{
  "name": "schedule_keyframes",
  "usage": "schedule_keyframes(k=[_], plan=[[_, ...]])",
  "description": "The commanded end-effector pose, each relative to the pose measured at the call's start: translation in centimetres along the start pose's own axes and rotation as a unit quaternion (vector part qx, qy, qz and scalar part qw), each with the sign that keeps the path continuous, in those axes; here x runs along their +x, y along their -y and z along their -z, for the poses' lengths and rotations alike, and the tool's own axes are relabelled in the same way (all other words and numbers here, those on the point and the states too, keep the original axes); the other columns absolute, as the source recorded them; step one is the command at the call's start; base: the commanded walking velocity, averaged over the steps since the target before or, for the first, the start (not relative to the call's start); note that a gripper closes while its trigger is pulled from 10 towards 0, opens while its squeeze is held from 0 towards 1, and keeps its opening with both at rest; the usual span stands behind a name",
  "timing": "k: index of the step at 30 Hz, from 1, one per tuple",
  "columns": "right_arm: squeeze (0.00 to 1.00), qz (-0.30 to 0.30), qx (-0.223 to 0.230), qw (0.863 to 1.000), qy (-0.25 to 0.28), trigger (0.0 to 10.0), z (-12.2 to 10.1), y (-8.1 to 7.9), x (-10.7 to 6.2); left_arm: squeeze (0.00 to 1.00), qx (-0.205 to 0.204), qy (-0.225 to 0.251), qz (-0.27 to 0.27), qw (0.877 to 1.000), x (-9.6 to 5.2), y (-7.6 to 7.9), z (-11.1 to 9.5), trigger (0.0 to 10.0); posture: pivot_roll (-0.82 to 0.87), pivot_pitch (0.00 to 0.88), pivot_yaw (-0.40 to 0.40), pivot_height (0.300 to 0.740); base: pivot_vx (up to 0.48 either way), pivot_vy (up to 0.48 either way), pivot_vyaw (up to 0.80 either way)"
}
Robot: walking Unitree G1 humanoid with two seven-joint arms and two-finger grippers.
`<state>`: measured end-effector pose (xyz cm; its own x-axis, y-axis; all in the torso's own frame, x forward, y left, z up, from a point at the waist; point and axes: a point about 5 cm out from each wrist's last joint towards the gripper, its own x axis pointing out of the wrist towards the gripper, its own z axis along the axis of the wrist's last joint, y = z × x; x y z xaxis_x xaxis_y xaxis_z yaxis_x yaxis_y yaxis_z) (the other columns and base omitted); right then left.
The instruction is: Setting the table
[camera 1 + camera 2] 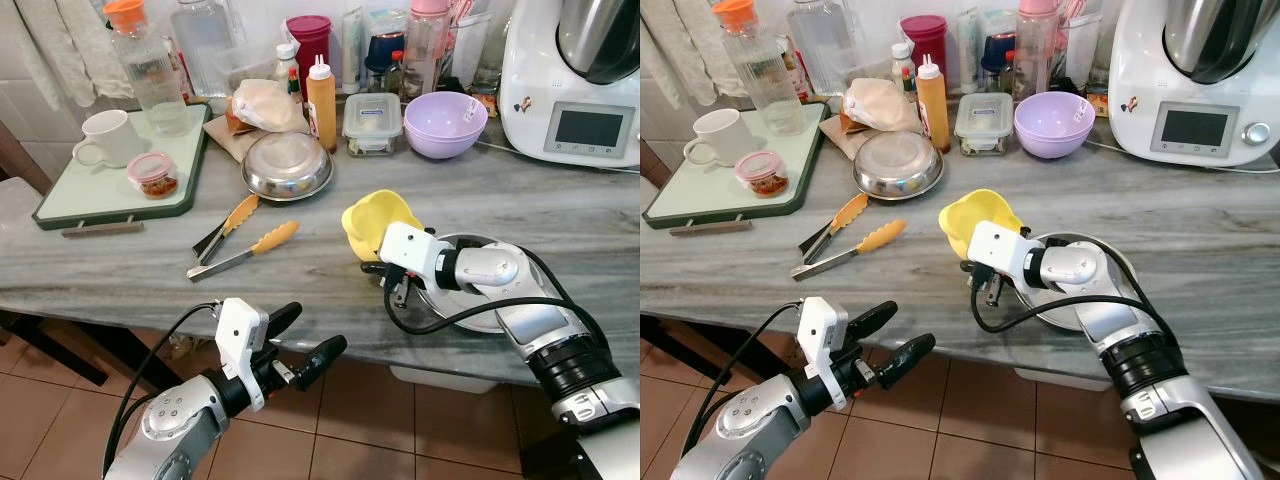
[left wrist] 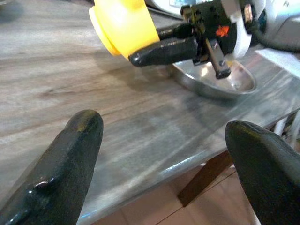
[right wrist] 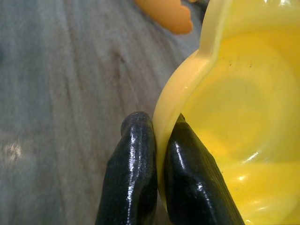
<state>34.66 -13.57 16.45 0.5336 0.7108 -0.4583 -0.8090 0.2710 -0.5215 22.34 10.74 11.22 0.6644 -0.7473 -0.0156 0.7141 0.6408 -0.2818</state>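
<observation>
From your head camera, the right gripper (image 1: 368,250) has the yellow bowl (image 1: 374,220) pinched by its rim, tilted above the grey marble counter (image 1: 150,270), just beside the steel plate (image 1: 470,300). Your left gripper (image 1: 305,340) hangs spread open off the counter's near edge. Left wrist: the bowl sits well ahead between your parted fingers (image 2: 70,159). Right wrist: both fingertips (image 3: 131,173) clamp the bowl's wall (image 3: 234,117), one inside, one outside.
</observation>
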Motion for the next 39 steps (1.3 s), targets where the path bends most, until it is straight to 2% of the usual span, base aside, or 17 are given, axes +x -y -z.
schedule_keyframes(k=[1,13,14,15,16,17,32,39], plan=[[0.0,-0.005,-0.019,1.0,0.003,10.0,-0.7,0.6,0.0,0.0,-0.01,0.012,0.004,1.0,-0.2,0.0,-0.7,10.0,-0.16,0.12,0.096,0.74,0.0,0.0,0.0],[0.0,-0.026,-0.025,0.999,-0.017,10.0,0.2,1.5,-0.5,0.0,-0.01,0.005,0.038,0.999,-0.1,0.5,-1.1,10.0,-0.17,0.119,0.097,0.74,0.0,0.0,0.0],[0.24,-0.028,-0.023,0.999,-0.018,10.0,0.3,1.5,-0.6,0.0,-0.01,0.003,0.04,0.999,-0.1,0.5,-1.1,10.0,-0.17,0.119,0.098,0.74,0.0,0.0,0.0],[0.63,-0.034,-0.025,0.999,-0.02,10.0,0.4,1.5,-0.6,0.0,-0.011,0.002,0.042,0.999,-0.2,0.7,-1.0,10.0,-0.17,0.119,0.098,0.74,0.0,0.0,0.0],[0.63,-0.034,-0.025,0.999,-0.02,10.0,0.4,1.5,-0.6,0.0,-0.011,0.002,0.042,0.999,-0.2,0.7,-1.0,10.0,-0.17,0.119,0.098,0.74,0.0,0.0,0.0],[1.0,-0.037,-0.025,0.999,-0.02,10.0,0.5,1.5,-0.7,0.0,-0.013,0.001,0.042,0.999,-0.2,0.7,-0.9,10.0,-0.17,0.118,0.098,0.74,0.0,0.0,0.0],[1.0,0.001,-0.049,0.999,0.002,10.0,-0.8,3.1,-1.0,0.0,-0.016,-0.006,0.039,0.999,0.0,0.4,-0.7,10.0,-0.17,0.112,0.105,0.74,0.0,0.0,0.0],[1.0,0.013,-0.074,0.997,0.002,10.0,-1.4,3.9,-1.4,0.0,-0.017,-0.01,0.037,0.999,0.0,0.3,-0.6,10.0,-0.17,0.11,0.11,0.74,0.0,0.0,0.0]])
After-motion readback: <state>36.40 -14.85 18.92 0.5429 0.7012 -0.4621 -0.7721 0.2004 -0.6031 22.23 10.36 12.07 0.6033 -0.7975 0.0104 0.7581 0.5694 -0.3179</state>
